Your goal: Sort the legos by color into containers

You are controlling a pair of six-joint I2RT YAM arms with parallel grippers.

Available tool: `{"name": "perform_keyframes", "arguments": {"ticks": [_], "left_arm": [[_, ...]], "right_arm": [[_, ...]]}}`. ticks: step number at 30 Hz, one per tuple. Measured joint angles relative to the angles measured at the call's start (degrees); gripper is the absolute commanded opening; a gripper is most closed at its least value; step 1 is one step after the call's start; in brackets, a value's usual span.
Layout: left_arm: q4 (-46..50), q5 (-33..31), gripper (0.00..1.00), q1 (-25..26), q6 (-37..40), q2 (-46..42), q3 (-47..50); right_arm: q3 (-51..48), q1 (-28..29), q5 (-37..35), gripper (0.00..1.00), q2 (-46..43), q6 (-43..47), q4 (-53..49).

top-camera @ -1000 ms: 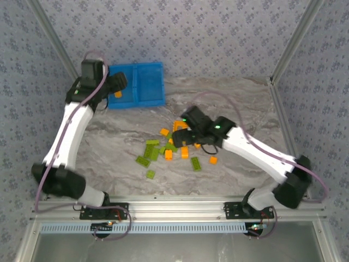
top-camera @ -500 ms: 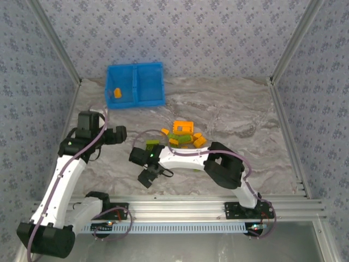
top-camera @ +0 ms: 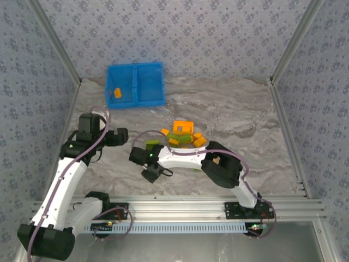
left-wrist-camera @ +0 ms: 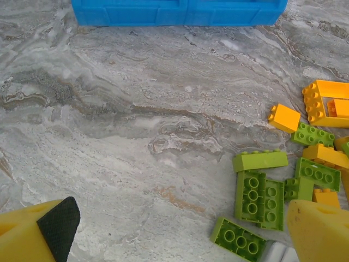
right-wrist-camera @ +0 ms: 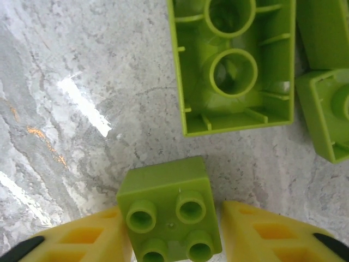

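The table [top-camera: 234, 109] is grey marbled stone with patterned walls on three sides. The left arm [top-camera: 65, 174] rises from its near-left base and bends right. Its gripper [top-camera: 121, 135] hangs above bare table, left of the legos. The right arm [top-camera: 185, 159] folds back over its base and stretches left along the near side of the pile. Its gripper [top-camera: 152, 173] is down at the table, near and left of the pile. The blue bin [top-camera: 134, 82] sits at the far left against the wall, and its left compartment holds one orange brick [top-camera: 116, 93]. The pile [top-camera: 182, 136] of orange and green legos lies in the middle of the table, well apart from the bin. The orange frame [top-camera: 184, 127] lies flat at the pile's far edge. In the left wrist view the left gripper [left-wrist-camera: 182, 232] has its fingers [left-wrist-camera: 43, 237] spread wide with table and some green bricks between them. Green bricks [left-wrist-camera: 253, 196] lie just beside the right-hand finger, and the frame [left-wrist-camera: 332, 88] and the bin [left-wrist-camera: 180, 13] lie farther off. In the right wrist view the right gripper [right-wrist-camera: 172, 229] is closing on a small green brick [right-wrist-camera: 166, 191], studs up, with a yellow finger [right-wrist-camera: 82, 240] at each side. Just beyond it an upturned green brick [right-wrist-camera: 234, 65] lies hollow side up, with another green piece [right-wrist-camera: 327, 120] touching its right edge.
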State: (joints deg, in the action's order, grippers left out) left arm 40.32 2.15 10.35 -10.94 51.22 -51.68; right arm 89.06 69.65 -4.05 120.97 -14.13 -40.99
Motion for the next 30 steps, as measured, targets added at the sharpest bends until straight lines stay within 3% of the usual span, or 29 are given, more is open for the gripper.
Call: {"name": "perform_keyframes", "arguments": {"ticks": [2,7,11,15,18,20,24,30], "left_arm": [[-0.02,0.0,0.99,0.0,-0.02,0.0,0.0],[-0.07,0.22,0.99,-0.11,-0.02,1.18,0.0],[-0.09,0.92,0.99,-0.11,-0.04,1.49,0.0],[-0.35,2.54,0.99,-0.11,0.0,1.2,0.0],[-1.57,5.25,0.99,-0.15,0.09,-0.15,0.15],[-2.78,7.61,0.99,-0.22,0.44,-1.86,0.5],[-4.44,10.25,0.99,-0.22,0.5,-5.01,1.01],[-4.59,10.51,0.99,-0.22,0.5,-5.79,1.33]], "right_arm": [[0.0,-0.02,-0.02,0.32,-0.09,-0.02,0.11],[-0.2,-0.02,0.39,0.32,-2.27,0.02,0.22],[-0.22,-0.87,-0.09,0.32,-9.16,0.02,-0.2],[1.75,-6.25,-0.26,0.32,-17.68,0.02,0.85],[9.11,-12.96,-0.28,0.32,-18.08,0.22,2.69],[15.76,-16.76,-0.5,0.31,-15.28,0.46,3.54],[36.2,-23.32,-0.17,0.31,-1.7,0.39,3.56],[60.83,-27.96,1.11,0.32,20.46,-0.94,2.4]]}}
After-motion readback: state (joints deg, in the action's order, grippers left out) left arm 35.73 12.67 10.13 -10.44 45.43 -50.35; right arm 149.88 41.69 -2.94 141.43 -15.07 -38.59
